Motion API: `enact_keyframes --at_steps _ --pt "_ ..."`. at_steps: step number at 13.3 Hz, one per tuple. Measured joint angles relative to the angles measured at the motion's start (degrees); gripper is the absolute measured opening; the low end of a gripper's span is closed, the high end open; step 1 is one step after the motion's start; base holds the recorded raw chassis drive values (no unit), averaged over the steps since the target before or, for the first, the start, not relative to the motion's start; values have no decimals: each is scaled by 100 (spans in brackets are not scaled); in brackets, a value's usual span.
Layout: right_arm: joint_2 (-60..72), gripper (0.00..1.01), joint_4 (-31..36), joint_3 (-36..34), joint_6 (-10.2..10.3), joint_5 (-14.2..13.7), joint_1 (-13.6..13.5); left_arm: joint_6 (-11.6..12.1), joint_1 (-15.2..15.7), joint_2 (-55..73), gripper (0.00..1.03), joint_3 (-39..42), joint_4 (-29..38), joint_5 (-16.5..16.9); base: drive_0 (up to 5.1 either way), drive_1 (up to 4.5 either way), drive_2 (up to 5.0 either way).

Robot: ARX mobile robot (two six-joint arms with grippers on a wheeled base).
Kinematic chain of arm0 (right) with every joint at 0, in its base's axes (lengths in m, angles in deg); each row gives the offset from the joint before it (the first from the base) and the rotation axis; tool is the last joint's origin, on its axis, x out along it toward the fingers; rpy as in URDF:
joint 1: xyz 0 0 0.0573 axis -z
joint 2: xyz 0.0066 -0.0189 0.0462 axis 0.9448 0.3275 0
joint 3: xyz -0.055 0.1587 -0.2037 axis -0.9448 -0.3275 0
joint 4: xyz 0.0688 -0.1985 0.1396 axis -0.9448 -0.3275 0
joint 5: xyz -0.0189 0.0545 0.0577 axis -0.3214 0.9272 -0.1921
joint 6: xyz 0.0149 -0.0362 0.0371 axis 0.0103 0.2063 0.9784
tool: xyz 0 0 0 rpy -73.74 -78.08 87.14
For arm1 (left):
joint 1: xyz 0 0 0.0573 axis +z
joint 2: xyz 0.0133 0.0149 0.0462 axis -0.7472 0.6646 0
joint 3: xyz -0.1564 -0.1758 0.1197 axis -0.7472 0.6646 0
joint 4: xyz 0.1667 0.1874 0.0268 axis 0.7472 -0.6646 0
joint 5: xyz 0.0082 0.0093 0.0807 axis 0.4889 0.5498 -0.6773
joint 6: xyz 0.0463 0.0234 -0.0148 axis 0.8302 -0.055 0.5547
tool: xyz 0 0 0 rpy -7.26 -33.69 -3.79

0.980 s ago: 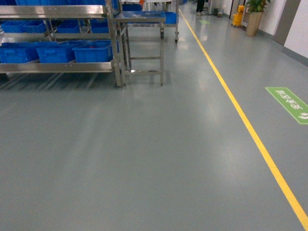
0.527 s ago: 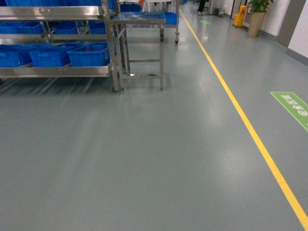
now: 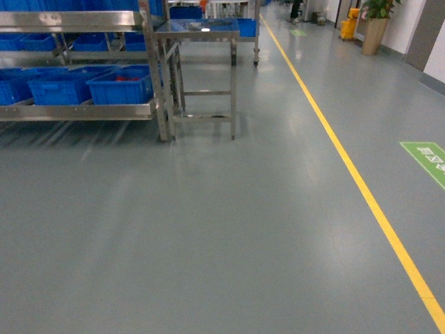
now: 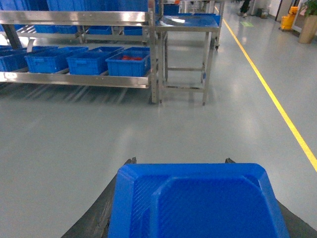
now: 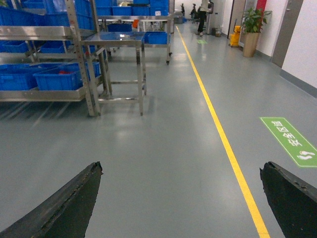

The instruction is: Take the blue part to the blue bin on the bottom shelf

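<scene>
The blue part point(image 4: 198, 203) is a bright blue block with chamfered corners that fills the bottom of the left wrist view. My left gripper point(image 4: 180, 162) is shut on it, a dark finger showing on each side. My right gripper point(image 5: 181, 167) is open above bare floor with nothing between its fingers. Neither gripper shows in the head view. Far ahead on the left, the bottom shelf point(image 3: 76, 110) point(image 4: 74, 79) point(image 5: 44, 93) of a steel rack carries several blue bins point(image 3: 59, 87) point(image 4: 89, 62). The rightmost bin point(image 4: 128, 63) holds red items.
A steel table point(image 3: 200, 31) point(image 4: 188, 22) stands against the rack's right end. A yellow floor line point(image 3: 354, 181) runs along the right, with a green floor sign point(image 3: 427, 156) beyond it. A potted plant point(image 3: 375, 28) and a yellow bucket stand far back.
In the head view the rack and table have slid left and lower and look slightly larger. The green floor sign has moved toward the right edge.
</scene>
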Motion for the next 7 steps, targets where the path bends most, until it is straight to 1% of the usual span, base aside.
enact_keyframes --at_steps 7 --pt "0 98 13 0 0 -4 0 0 0 0 43 0 2 0 3 429 -423"
